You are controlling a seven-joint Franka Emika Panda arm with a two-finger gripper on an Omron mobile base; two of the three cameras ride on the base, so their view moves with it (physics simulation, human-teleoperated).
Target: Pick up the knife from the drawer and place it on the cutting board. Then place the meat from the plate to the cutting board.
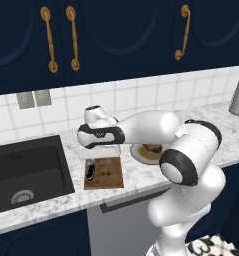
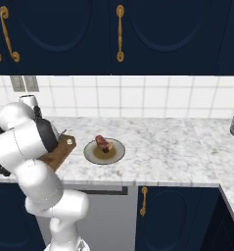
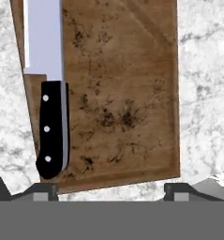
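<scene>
Hand view: knife (image 3: 50,89) lies flat along 1 edge of the cutting board (image 3: 123,93). Hand (image 3: 111,190) released, fingertips apart above it. Meat (image 2: 103,143) sits on the plate (image 2: 116,154).

Cutting board (image 3: 127,93): brown wood with darker speckled patches, centre of the hand view. Knife (image 3: 50,93): silver blade and black handle bearing three pale rivets, left of that frame. Counter (image 3: 207,93): white marble veined in grey, at both edges. Meat (image 2: 104,143): pinkish-red, on a tan plate (image 2: 116,156), centre of the right base view. Cabinet doors (image 1: 116,30): navy with brass pulls, upper frame. Sink (image 1: 26,170): black, left.
</scene>
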